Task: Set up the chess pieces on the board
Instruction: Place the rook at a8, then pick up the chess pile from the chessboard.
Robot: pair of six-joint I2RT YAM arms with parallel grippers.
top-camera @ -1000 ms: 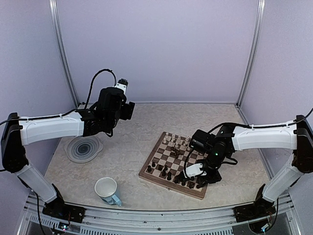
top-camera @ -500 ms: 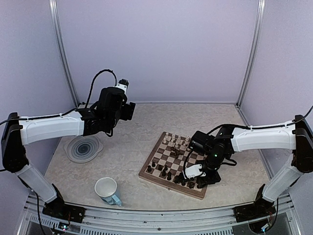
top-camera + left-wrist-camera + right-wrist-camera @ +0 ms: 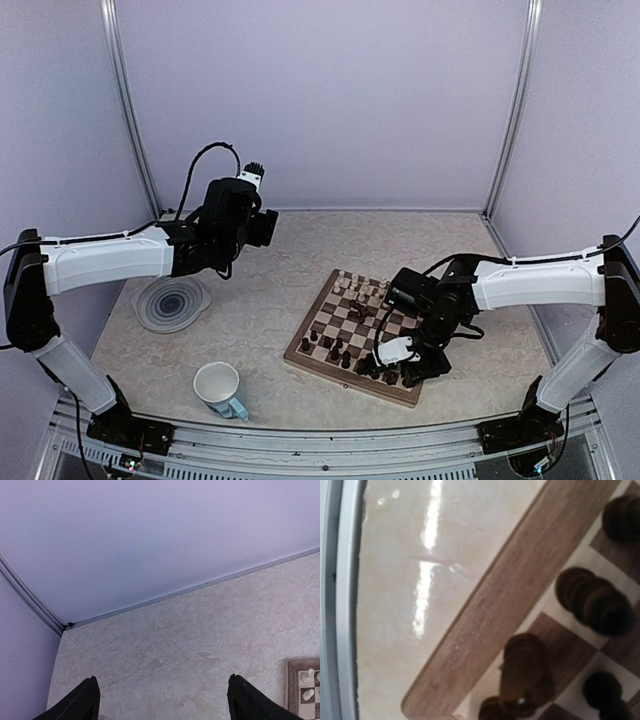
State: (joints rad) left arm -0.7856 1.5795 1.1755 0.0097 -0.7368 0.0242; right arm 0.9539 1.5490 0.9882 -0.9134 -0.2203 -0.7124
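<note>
The board (image 3: 330,377) lies right of centre. Dark chess pieces (image 3: 335,350) stand along its near rows and cream-white pieces (image 3: 360,290) along its far rows. My right gripper (image 3: 393,365) is low over the board's near right corner, among dark pieces. The right wrist view shows the board's border (image 3: 520,580) and a dark piece (image 3: 525,675) close to the lens. My own fingers do not show clearly there. My left gripper (image 3: 262,225) is raised at the back left, open and empty (image 3: 162,700). It faces the back wall, with the board's corner (image 3: 294,690) at the right.
A round grey swirl-patterned plate (image 3: 172,303) lies at the left. A white mug (image 3: 218,388) stands near the front edge. Walls close in the back and both sides, and a metal rail runs along the table's near edge (image 3: 345,605).
My right gripper has hardly moved over the board's near right corner. The left arm has hardly moved.
</note>
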